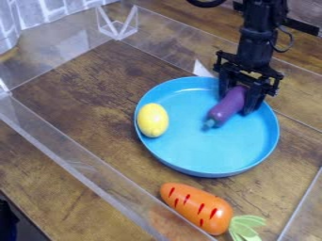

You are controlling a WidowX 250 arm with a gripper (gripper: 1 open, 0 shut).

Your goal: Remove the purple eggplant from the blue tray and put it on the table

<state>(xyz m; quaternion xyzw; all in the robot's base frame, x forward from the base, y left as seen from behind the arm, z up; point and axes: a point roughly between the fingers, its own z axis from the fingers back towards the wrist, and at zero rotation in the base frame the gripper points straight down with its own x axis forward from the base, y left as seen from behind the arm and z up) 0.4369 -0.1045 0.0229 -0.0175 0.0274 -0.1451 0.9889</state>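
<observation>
The pincer is lowered over the far rim of the blue tray, to the right of the tray's middle as seen in the view. Its fingers are closed on the purple eggplant at the end nearer the arm. The eggplant lies slantwise inside the tray, its free end directed toward the tray's middle. Whether its underside touches the tray floor cannot be determined.

Tray edge: shallow raised rim, round outline. The yellow lemon is located inside the tray, at the left rim. Between the lemon and the eggplant, the tray floor is bare. The near half of the tray floor is likewise bare up to the rim.

Outside the tray, the orange carrot with pale green leaves lies near the near rim. The widest open area of the worktop is to the left of the tray, bounded on the near left by a clear acrylic wall. A narrower strip of bare planks runs along the right side of the tray. A clear angular piece is positioned toward the far left edge.
</observation>
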